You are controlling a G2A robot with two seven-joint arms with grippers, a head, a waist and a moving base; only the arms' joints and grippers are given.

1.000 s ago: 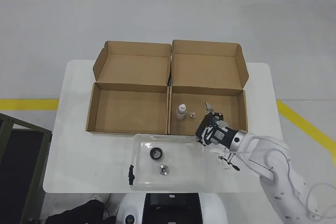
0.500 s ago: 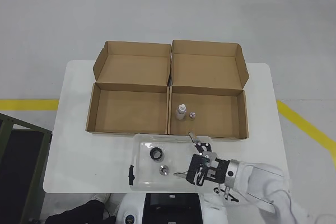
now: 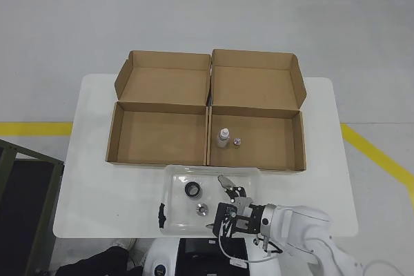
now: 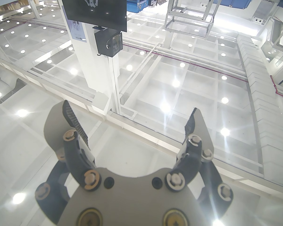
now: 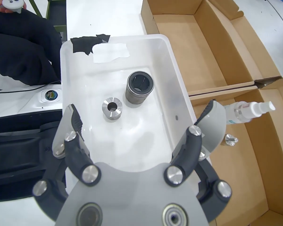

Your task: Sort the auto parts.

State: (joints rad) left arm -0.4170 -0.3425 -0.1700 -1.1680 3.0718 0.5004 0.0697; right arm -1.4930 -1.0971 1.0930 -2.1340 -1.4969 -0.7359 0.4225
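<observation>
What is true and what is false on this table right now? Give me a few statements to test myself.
1. Two metal parts sit in the clear plastic bin. True: a dark metal cylinder and a small silver metal bushing.
2. The right arm's jaws are clamped on a part. False: they stand open and hold nothing.
3. The white plastic spray bottle lies in the bin. False: it lies in a brown cardboard box, near a small silver metal plug.
4. The dark cylinder stands on end. True.
</observation>
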